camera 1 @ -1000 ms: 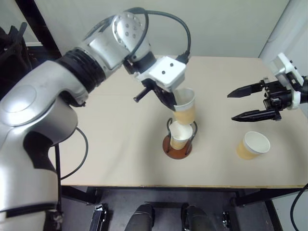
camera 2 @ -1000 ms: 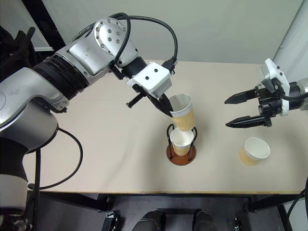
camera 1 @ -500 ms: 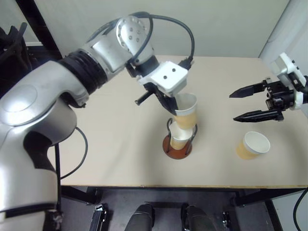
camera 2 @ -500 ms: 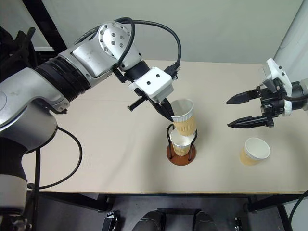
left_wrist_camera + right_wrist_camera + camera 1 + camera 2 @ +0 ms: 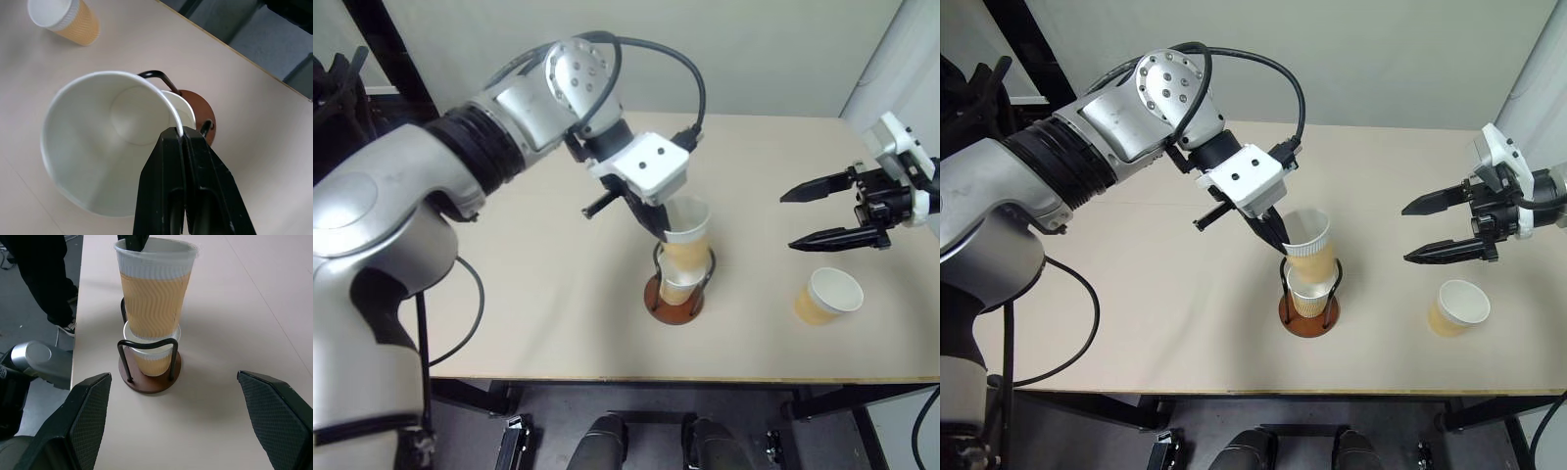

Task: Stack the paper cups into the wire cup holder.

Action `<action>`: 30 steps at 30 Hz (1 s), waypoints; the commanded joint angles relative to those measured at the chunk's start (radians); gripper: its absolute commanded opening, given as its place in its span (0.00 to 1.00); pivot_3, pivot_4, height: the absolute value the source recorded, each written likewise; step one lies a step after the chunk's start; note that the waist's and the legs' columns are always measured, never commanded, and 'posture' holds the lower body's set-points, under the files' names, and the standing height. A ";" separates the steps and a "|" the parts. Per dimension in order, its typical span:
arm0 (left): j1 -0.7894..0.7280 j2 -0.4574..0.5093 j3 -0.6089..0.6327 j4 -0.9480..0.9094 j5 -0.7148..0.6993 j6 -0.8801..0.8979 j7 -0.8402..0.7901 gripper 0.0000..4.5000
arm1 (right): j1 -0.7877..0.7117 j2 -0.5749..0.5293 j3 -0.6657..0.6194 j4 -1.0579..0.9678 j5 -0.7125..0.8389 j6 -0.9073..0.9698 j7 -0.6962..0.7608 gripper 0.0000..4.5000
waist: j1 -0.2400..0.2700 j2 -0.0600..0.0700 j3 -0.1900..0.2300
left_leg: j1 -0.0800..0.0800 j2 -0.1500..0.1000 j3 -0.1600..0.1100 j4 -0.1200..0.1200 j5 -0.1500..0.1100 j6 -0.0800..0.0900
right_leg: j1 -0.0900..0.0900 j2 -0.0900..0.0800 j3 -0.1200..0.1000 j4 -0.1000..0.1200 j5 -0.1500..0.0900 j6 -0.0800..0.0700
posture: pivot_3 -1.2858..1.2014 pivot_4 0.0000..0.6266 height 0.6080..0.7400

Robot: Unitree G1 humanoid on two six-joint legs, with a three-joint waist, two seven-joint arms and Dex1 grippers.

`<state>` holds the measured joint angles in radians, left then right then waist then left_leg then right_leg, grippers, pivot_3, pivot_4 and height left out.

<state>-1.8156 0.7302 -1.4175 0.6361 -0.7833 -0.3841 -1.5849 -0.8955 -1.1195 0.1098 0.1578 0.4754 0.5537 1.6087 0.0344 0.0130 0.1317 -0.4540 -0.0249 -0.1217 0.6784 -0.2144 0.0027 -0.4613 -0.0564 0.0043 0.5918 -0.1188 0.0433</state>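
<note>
Three paper cups are present: one cup (image 5: 1311, 298) seated in the holder, one cup (image 5: 1308, 247) pinched at its rim by the left gripper (image 5: 1280, 234) and partly nested in the seated cup, and one cup (image 5: 1456, 307) on the table just below the right gripper (image 5: 1408, 233). One wire cup holder (image 5: 1309, 318) is present. Two grippers are present.

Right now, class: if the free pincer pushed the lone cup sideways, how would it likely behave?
The lone cup looks like empty thin paper, so probably light and easily slid. Its narrow base and wide rim suggest it may tip. Once down, it would likely roll in a curve.
</note>
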 commanded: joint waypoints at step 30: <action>-0.094 0.026 -0.163 0.054 0.022 -0.226 -0.029 0.60 | 0.013 -0.034 -0.018 -0.027 -0.002 -0.028 0.006 0.95 | 0.000 0.000 0.000 | -0.001 0.000 0.000 0.000 -0.001 0.000 | 0.000 0.000 0.000 -0.001 0.000 0.000 | 0.52 0.24 1.00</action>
<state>-1.8686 0.7554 -1.5899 0.6774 -0.7558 -0.5981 -1.5849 -0.8754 -1.1317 0.1114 0.1509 0.4684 0.5329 1.6087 0.0346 0.0131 0.1318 -0.4549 -0.0250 -0.1222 0.6781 -0.2157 0.0027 -0.4613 -0.0564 0.0041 0.5904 -0.1190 0.0434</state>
